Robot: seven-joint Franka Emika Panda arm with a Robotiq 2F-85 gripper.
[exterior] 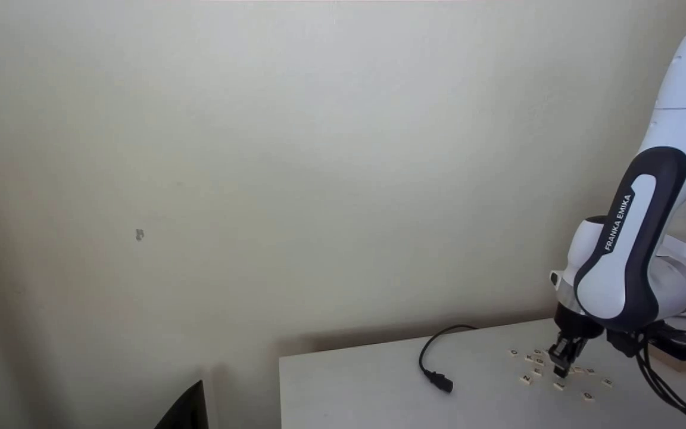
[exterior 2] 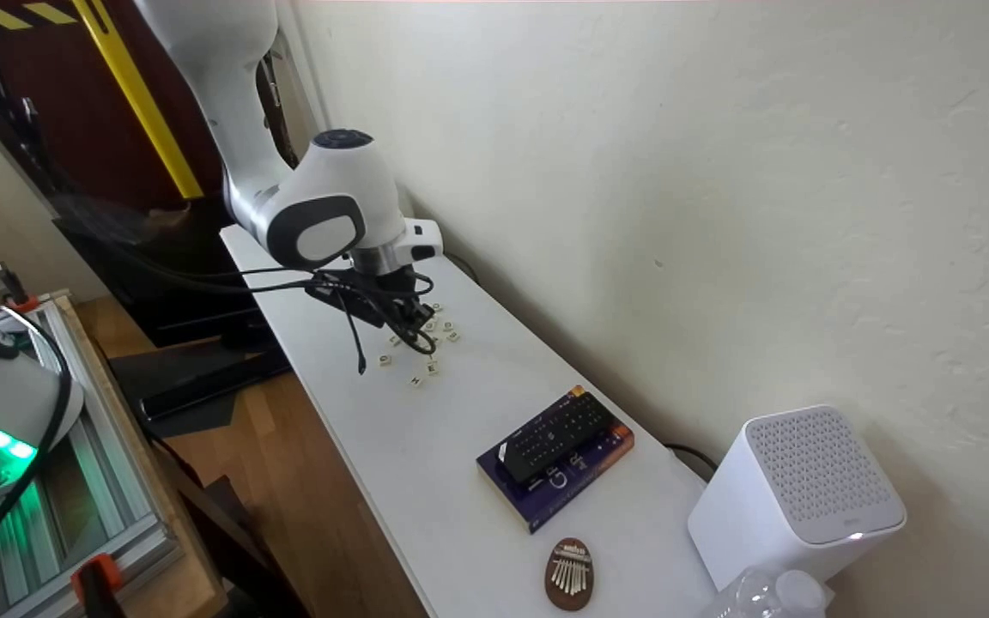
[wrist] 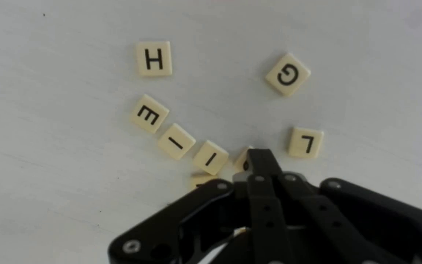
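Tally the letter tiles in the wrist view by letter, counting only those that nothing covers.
H tile: 1
G tile: 1
E tile: 1
I tiles: 2
L tile: 1
Total: 6

Bent arm (exterior: pixel 636 211), closed tool (exterior: pixel 561 371) downward

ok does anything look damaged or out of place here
A small, irregular grey mark stands out on the beige wall, perhaps chipped paint. A thin black power cord lies with its connector loose on the white table, plugged into nothing. The small square cream letter tiles lie at mixed angles.
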